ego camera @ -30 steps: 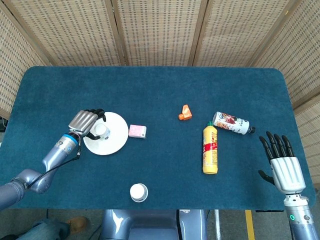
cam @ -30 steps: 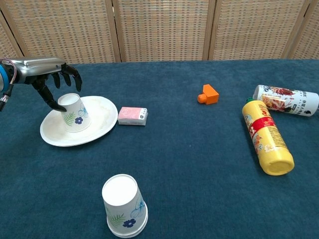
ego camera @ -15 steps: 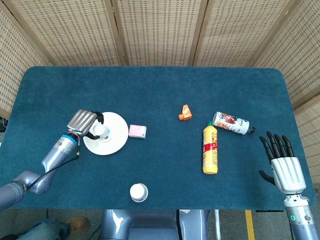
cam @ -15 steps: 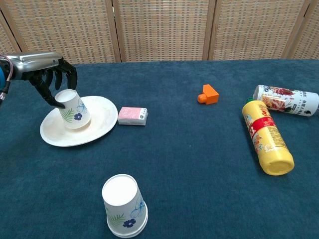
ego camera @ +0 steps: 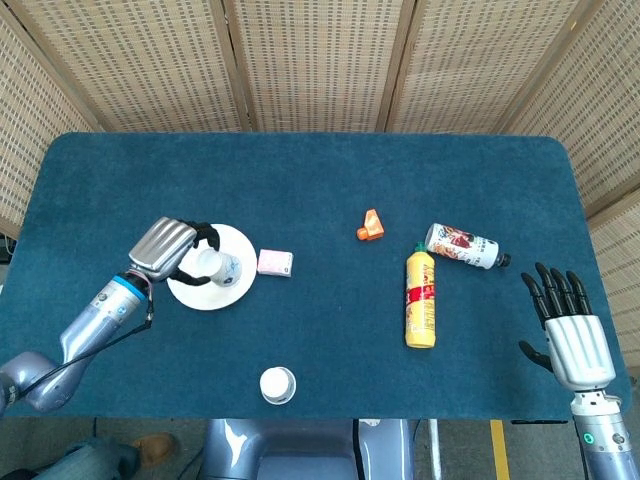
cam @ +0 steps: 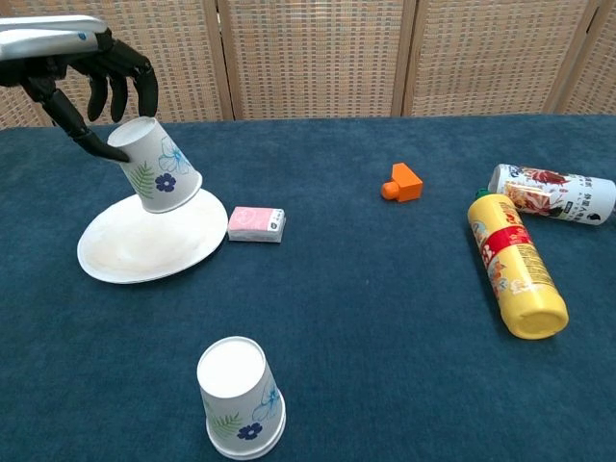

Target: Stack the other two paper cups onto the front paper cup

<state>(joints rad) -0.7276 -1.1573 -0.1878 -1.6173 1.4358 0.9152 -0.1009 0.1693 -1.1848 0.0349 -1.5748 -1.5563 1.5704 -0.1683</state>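
Observation:
My left hand [cam: 72, 72] [ego camera: 168, 245] holds a flowered paper cup [cam: 159, 166] [ego camera: 212, 265] upside down and tilted, lifted clear above the white plate [cam: 135, 248] [ego camera: 205, 292]. The front paper cup [cam: 240, 397] [ego camera: 277, 384] stands upside down near the table's front edge, well apart from the hand. I see three cups: the front one is two nested together. My right hand [ego camera: 568, 325] hovers at the right front corner with fingers spread and nothing in it; the chest view does not show it.
A pink packet [cam: 255, 223] lies just right of the plate. An orange block [cam: 403, 182] sits mid-table. A yellow bottle [cam: 515, 276] and a white bottle [cam: 553, 193] lie on their sides at the right.
My left hand closed on the cup on the plate and raised it, tilting it. The right hand stayed where it was.

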